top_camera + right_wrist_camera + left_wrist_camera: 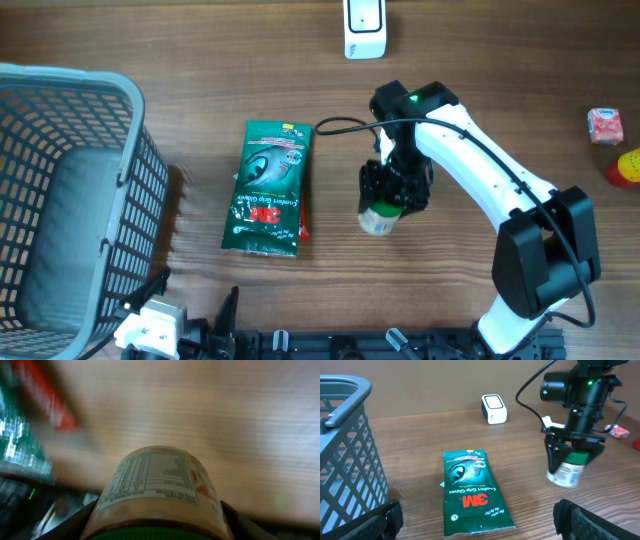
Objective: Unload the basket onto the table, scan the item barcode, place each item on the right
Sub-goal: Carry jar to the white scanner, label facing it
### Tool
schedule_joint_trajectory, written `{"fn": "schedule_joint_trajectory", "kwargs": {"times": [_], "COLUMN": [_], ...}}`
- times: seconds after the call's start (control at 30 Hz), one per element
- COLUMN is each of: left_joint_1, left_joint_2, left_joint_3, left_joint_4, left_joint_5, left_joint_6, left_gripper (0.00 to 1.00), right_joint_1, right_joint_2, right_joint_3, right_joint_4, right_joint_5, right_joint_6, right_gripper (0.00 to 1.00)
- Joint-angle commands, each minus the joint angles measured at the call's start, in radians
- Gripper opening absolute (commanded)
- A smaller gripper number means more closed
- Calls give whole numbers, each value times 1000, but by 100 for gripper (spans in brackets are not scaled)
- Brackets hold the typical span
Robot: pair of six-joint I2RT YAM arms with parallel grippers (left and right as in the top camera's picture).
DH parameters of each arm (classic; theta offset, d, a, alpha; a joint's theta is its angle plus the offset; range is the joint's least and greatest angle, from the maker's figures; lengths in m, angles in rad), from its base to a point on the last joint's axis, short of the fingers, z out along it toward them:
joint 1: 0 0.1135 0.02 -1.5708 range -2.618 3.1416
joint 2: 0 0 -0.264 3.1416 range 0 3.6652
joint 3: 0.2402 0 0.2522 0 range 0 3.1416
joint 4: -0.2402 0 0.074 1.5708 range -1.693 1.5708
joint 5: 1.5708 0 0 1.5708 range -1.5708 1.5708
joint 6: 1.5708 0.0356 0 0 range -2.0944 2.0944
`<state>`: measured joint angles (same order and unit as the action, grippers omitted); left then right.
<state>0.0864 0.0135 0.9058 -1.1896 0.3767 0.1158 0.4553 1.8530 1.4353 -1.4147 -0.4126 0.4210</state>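
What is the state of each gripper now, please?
Left gripper: jaws open, holding nothing.
Right gripper: jaws closed on the green-capped bottle.

1. I see the right gripper [571,462] closed around a tilted white jar with a green lid [566,473].
2. A green 3M glove packet [472,492] lies flat on the wooden table [420,435].
3. A grey plastic lattice basket [345,450] stands at left.

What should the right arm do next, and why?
Probably carry the green-lidded jar to the scanner. The right gripper has its jaws around it, held clear of the wood, and the white scanner sits apart at the far edge.
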Motion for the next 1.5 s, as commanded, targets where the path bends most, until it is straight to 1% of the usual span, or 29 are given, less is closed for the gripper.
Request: {"fn": "schedule_joint_trajectory", "kwargs": {"times": [0.0, 0.1, 0.13, 0.33, 0.43, 0.5, 0.6, 0.7, 0.8, 0.87, 0.93, 1.0, 1.03, 1.1, 1.17, 1.2, 1.27, 1.3, 1.33, 1.37, 1.4, 1.47], "left_joint_1": [-4, -4, -4, -4, -4, -4, -4, -4, -4, -4, -4, -4, -4, -4, -4, -4, -4, -4, -4, -4, -4, -4], "left_joint_2": [-7, -7, -7, -7, -7, -7, -7, -7, -7, -7, -7, -7, -7, -7, -7, -7, -7, -7, -7, -7, -7, -7], "left_joint_3": [-3, -3, -3, -3, -3, -3, -3, -3, -3, -3, -3, -3, -3, -3, -3, -3, -3, -3, -3, -3, -3, -3], "left_joint_4": [2, 2, 2, 2, 2, 2, 2, 2, 2, 2, 2, 2, 2, 2, 2, 2, 2, 2, 2, 2, 2, 2], "left_joint_5": [16, 16, 16, 16, 16, 16, 16, 16, 15, 16, 16, 16, 16, 16, 16, 16, 16, 16, 16, 16, 15, 16], "left_joint_6": [11, 11, 11, 11, 11, 11, 11, 11, 11, 11, 11, 11, 11, 11, 11, 11, 11, 11, 11, 11, 11, 11], "left_gripper": [100, 100, 100, 100, 100, 100, 100, 100, 100, 100, 100, 100, 100, 100, 100, 100, 100, 100, 100, 100, 100, 100], "right_joint_1": [3, 3, 3, 3, 1, -13, -67, -164, -227, -263, -273, -271, -269, -265, -262, -262, -262, -262, -262, -259, -256, -243], "right_joint_2": [-27, -27, -27, -27, -27, -27, -27, -27, -27, -27, -26, -26, -26, -26, -23, -15, 11, 34, 61, 116, 156, 240], "right_joint_3": [14, 14, 13, 13, 13, 14, 14, 14, 14, 14, 14, 14, 14, 12, 12, 12, 12, 12, 12, 12, 12, 12], "right_joint_4": [-96, -187, -197, -192, -155, -105, 14, 218, 369, 494, 598, 713, 786, 911, 1036, 1114, 1252, 1332, 1409, 1552, 1655, 1835], "right_joint_5": [-267, -327, -347, -354, -351, -350, -330, -278, -219, -148, -103, -84, -59, 48, 175, 212, 218, 219, 218, 218, 218, 219], "right_joint_6": [-25, -25, -27, -27, -29, -32, -55, -52, -19, 32, 61, 61, 58, 48, 46, 45, 11, -8, -15, -31, -37, -38], "right_gripper": [57, 54, 51, 51, 49, 45, 44, 45, 40, 36, 37, 41, 41, 43, 43, 43, 43, 39, 40, 39, 36, 37]}}
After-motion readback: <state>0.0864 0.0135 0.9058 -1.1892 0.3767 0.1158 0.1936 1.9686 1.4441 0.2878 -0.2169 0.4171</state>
